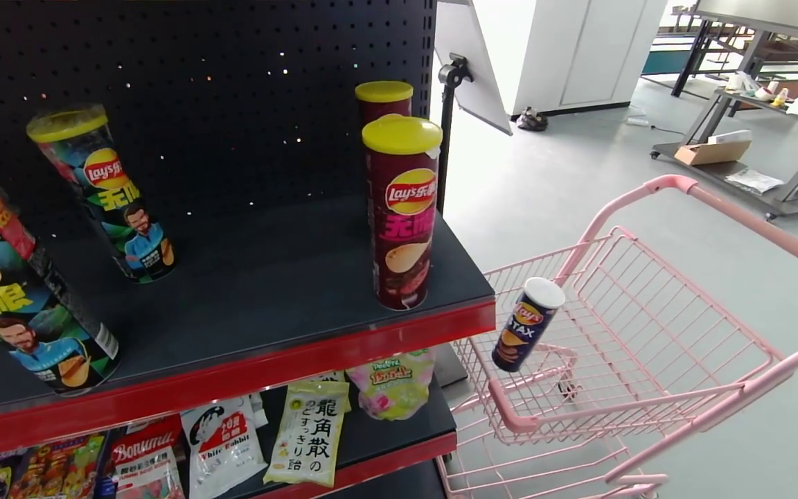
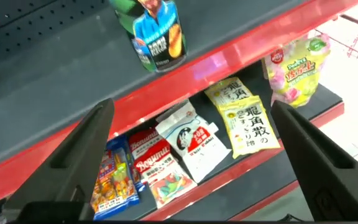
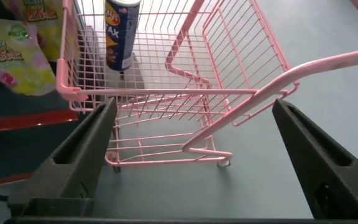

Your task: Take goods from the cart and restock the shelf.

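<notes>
The shelf with the pink cart alongside.
A maroon can stands upright at the shelf's front right corner; a blue can, white-lidded, leans in the cart's corner nearest the shelf. The left pincer and the right pincer both gape wide, holding nothing.

Shelf with four chip cans, snack bags below, pink cart holding blue can
</notes>
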### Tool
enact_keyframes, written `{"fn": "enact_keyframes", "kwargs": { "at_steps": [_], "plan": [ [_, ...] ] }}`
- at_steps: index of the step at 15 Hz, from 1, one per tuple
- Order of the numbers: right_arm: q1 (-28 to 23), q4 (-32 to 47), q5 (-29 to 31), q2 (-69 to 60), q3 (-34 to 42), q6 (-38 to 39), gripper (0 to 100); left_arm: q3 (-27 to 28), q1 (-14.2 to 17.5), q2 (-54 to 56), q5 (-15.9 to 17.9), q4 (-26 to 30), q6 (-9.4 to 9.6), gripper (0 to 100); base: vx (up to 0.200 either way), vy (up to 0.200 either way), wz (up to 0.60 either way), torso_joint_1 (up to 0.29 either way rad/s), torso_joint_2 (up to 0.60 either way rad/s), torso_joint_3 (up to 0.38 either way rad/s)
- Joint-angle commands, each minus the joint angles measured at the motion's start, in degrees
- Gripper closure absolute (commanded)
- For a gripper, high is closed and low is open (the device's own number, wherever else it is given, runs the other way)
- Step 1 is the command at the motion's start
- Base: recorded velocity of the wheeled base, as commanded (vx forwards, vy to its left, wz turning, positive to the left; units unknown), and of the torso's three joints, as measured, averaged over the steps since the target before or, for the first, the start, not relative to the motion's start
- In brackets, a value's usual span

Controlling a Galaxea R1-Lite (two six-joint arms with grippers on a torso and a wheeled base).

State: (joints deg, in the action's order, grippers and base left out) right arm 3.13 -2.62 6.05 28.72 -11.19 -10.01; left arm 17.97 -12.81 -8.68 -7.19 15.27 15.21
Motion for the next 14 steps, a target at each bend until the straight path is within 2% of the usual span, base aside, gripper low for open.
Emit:
{"fn": "enact_keyframes", "kwargs": {
  "at_steps": [1,8,10,11,14],
  "plan": [
    [0.0,0.0,0.0,-0.2,0.1,0.0,0,0.0,0.0,0.5,0.0,0.0,-0.01,0,0.0,0.0,0.0,-0.144,0.39,0.256],
    [0.0,0.0,0.0,-0.2,0.6,0.0,0,-0.3,0.0,0.9,0.0,0.0,-0.01,0,0.0,0.0,0.0,-0.173,0.53,0.35],
    [0.0,0.0,0.0,-0.2,0.6,0.0,0,-0.3,0.0,0.9,0.0,0.0,-0.01,0,0.0,0.0,0.6,-0.166,0.53,0.371],
    [-0.1,0.1,0.1,0.1,0.6,0.0,0,-0.3,0.0,0.9,0.0,0.0,-0.01,0,0.0,0.0,0.0,-0.139,0.5,0.378],
    [0.1,-1.0,-0.6,10.8,-6.3,0.3,0,0.0,0.0,0.9,0.0,0.0,-0.01,0,0.0,0.0,0.0,-0.059,0.23,0.17]
  ]
}}
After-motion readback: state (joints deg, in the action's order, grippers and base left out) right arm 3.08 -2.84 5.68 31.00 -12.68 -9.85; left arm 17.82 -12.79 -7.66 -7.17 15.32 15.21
